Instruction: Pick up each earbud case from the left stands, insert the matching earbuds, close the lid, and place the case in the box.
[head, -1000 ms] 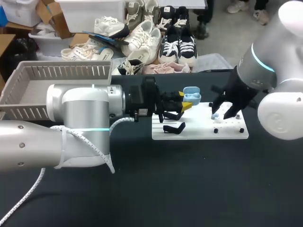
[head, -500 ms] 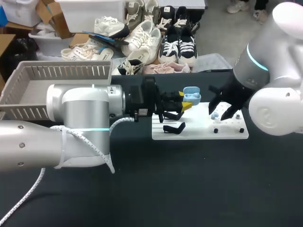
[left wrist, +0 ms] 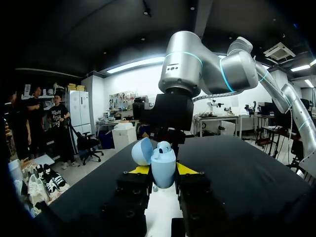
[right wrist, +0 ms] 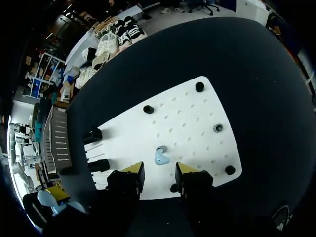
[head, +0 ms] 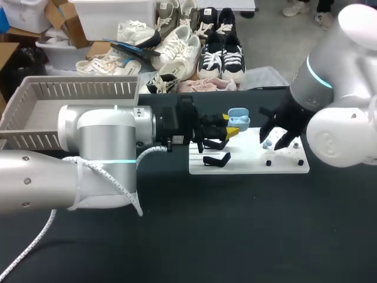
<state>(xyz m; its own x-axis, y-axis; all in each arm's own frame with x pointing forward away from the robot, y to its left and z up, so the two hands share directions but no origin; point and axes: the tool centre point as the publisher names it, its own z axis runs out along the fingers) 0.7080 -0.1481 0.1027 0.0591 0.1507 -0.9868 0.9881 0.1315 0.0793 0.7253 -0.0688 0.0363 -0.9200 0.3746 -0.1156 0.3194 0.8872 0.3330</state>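
the light blue earbud case (head: pixel 238 118), lid open, sits just right of the head view's centre, clamped in the left gripper (left wrist: pixel 163 170). one bud may already be seated in it. another earbud (right wrist: pixel 161 156) lies on the white board (right wrist: pixel 192 128) just ahead of the right gripper (right wrist: pixel 159 168), whose fingers are spread and not touching it. inserting, closing and placing in the box (head: pixel 76 88) at upper left remain. over the last second the right arm edged left.

**A robot laboratory bench**

This place looks like a robotics lab. Two large silver arms, the left arm (head: pixel 100 159) at the frame's left and the right arm (head: pixel 339 118) at its right, stand over a black table (head: pixel 235 236). The table carries a white board (head: pixel 253 164) with many holes at centre right and a grey slatted box (head: pixel 35 97) at upper left.
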